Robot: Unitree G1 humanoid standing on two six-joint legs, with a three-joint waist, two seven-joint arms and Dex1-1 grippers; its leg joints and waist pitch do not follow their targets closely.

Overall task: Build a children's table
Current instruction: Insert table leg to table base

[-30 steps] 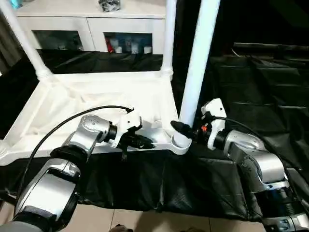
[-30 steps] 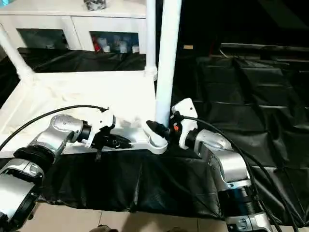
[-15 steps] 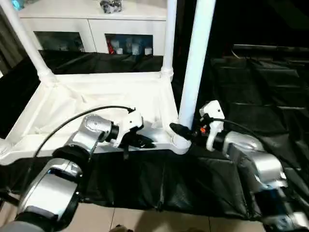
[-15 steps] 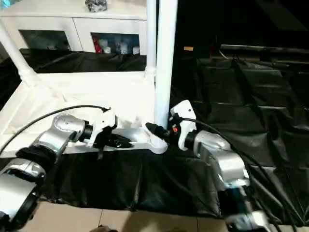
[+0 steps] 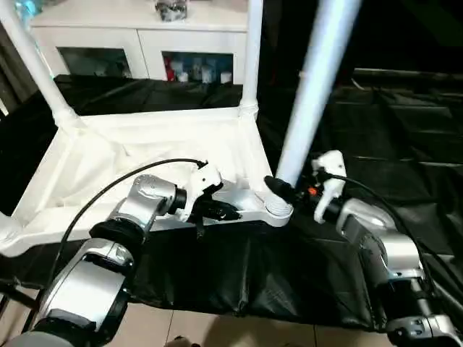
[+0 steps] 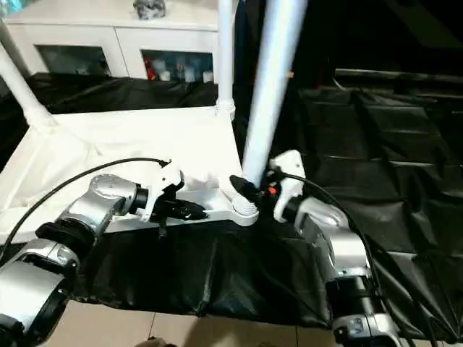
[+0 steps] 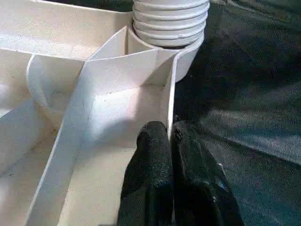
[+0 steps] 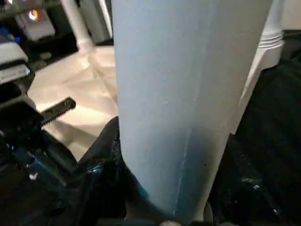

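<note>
While tabletop [image 5: 137, 155] lies underside up, my left end effector [image 7: 170, 141] pinches its front rim; right end effector [image 5: 278, 189] clamps tilted leg [image 5: 312, 87] at corner socket [image 5: 277, 211].

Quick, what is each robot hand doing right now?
Left gripper: shut on the tabletop edge.
Right gripper: shut on the leg near its base.

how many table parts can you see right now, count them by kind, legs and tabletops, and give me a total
Long white tapered tube legs: 3, far left, far right, and the tilted near-right one in the right gripper.
Large white plastic rectangular tabletop, ribbed underside up: 1, its near rim pinched by the left gripper.
Total: 4 parts.
</note>
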